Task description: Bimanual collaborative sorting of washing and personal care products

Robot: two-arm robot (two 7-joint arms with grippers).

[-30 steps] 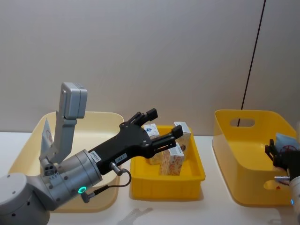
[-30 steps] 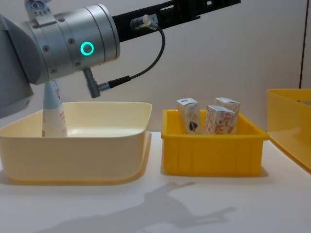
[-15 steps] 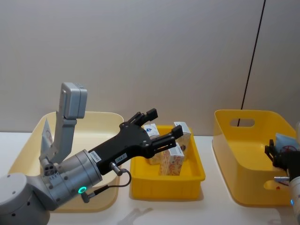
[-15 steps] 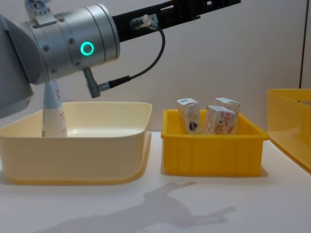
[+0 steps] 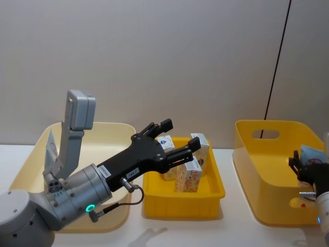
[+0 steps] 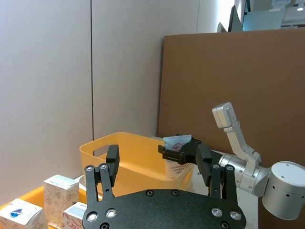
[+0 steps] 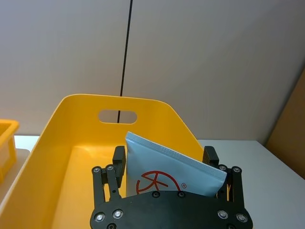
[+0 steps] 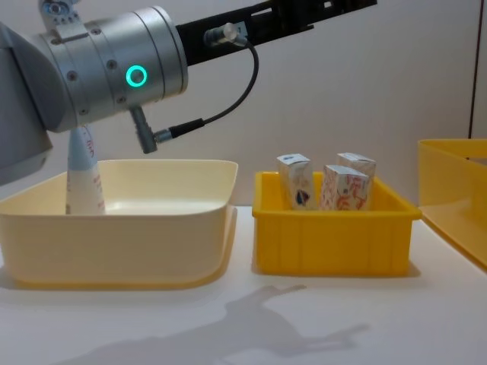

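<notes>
I judged the grasping step to be in hand: my right gripper (image 7: pixel 164 156) was open around a pale-blue tube (image 7: pixel 181 172), crimped end up, inside the tall yellow bin (image 5: pixel 247 149) on my right. My left gripper (image 5: pixel 177 136) hung with its fingers spread and nothing between them, over the small yellow tray (image 8: pixel 331 243) in the middle. The next move, as I read it, called for closing the right fingers on the tube and bringing it across to meet the spread left fingers, which would have to close on it before the right let go, then carrying it on to the cream bin (image 8: pixel 114 236). I counted two tubes, the one between my right fingers and one standing (image 8: pixel 82 175) in the cream bin, three cartons (image 8: pixel 294 181) (image 8: pixel 345 188) (image 8: pixel 359 163) upright in the tray, and three bins.
</notes>
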